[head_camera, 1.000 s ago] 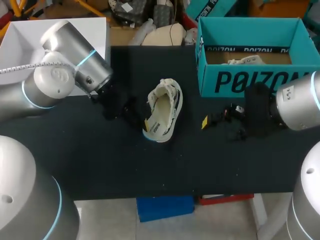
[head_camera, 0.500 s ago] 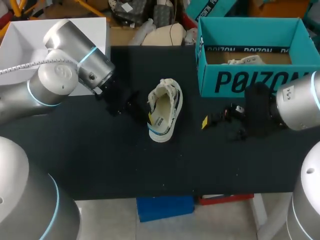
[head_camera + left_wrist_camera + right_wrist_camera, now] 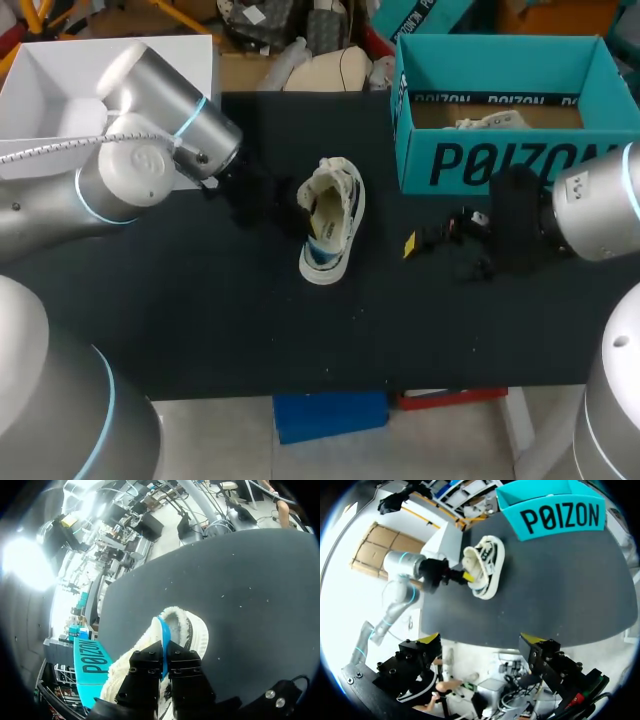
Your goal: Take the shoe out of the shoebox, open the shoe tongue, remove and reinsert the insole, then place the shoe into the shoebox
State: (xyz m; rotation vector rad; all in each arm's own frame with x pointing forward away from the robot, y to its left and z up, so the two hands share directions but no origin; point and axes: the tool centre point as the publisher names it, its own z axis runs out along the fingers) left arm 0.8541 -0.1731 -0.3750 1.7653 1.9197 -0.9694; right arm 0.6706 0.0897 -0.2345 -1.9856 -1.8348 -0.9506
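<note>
Tabletop [image 3: 200,320] in black carries everything I'm working with. The teal shoebox [image 3: 500,165] stands open-topped near my right gripper [image 3: 480,640], off to one side of it, with something pale lying inside that I can't make out. The cream shoe [image 3: 335,205] is out of the box and lies on the table right at the tip of my left gripper [image 3: 163,655], its opening turned toward those fingers. It is ahead of the right gripper and well apart from it. The blue-edged insole [image 3: 161,630] stands on edge in the shoe's mouth. My left gripper is pinched narrow on that blue edge, one finger on each side. My right gripper is spread wide with nothing between its yellow tips.
</note>
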